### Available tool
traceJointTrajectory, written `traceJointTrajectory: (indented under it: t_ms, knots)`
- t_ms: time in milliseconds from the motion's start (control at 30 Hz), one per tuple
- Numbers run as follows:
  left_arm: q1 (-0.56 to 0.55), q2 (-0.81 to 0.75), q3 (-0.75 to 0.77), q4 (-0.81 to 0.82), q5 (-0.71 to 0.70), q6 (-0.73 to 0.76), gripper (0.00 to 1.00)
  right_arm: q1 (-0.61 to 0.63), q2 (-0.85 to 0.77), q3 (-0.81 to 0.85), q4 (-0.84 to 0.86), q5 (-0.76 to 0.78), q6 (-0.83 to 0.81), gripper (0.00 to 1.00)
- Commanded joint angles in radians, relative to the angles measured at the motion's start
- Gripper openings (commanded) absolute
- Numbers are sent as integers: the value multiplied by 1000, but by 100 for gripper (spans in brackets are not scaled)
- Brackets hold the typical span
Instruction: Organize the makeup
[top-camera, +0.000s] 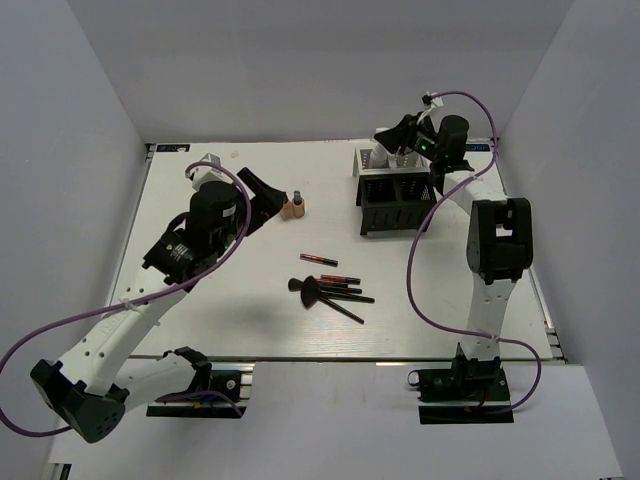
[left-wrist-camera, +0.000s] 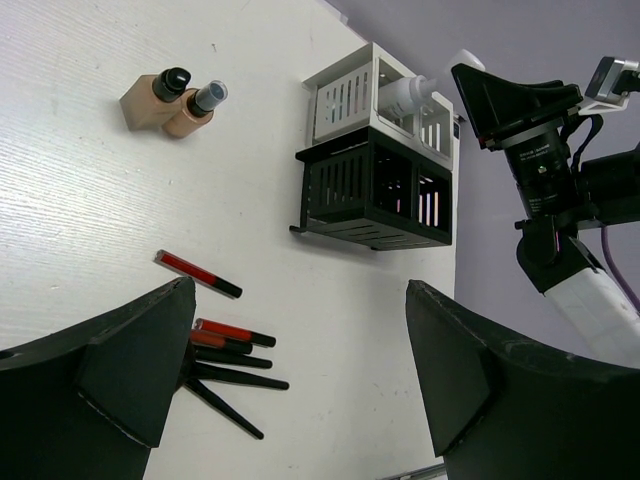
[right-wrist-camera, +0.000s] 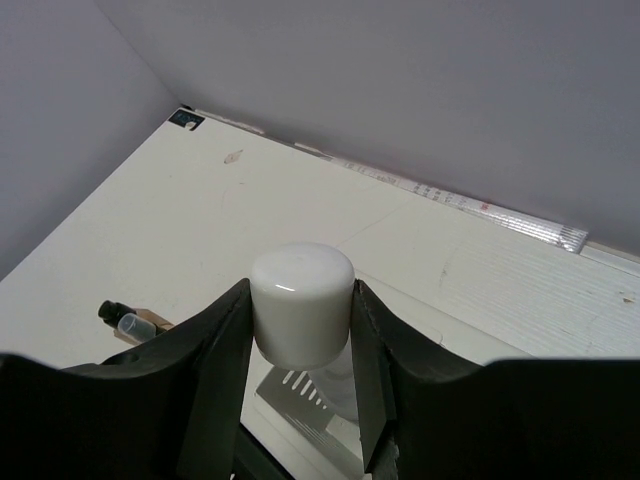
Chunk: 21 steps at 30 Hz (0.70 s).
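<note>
Right gripper (right-wrist-camera: 300, 320) clasps the white-capped bottle (left-wrist-camera: 410, 92) above the mesh organizer (left-wrist-camera: 375, 195); next, lower it into a compartment. Left gripper (left-wrist-camera: 300, 300) hangs released.

tan bottles (left-wrist-camera: 150, 102): 2
white-capped bottle (right-wrist-camera: 302, 305): 1
red pencils (left-wrist-camera: 197, 274): 3
black brushes (left-wrist-camera: 240, 380): bunched, count unclear
mesh boxes (left-wrist-camera: 375, 185): 2, white and black

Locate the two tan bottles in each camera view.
Top external: tan bottles centre-left, left of the mesh box.
Left wrist: upper left.
Right wrist: lower left edge, partly hidden.
Shared landmark: the white-capped bottle at the mesh box.
</note>
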Motion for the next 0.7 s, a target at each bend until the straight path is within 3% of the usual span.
traceJointTrajectory:
  t_ms: [0, 667]
  knots:
    - [-1, 3, -8, 8, 2, -7, 96, -1, 13, 54, 63, 0, 8, 29]
    - [-1, 31, 3, 1, 1, -13, 96, 2, 61, 62, 71, -5, -62, 30]
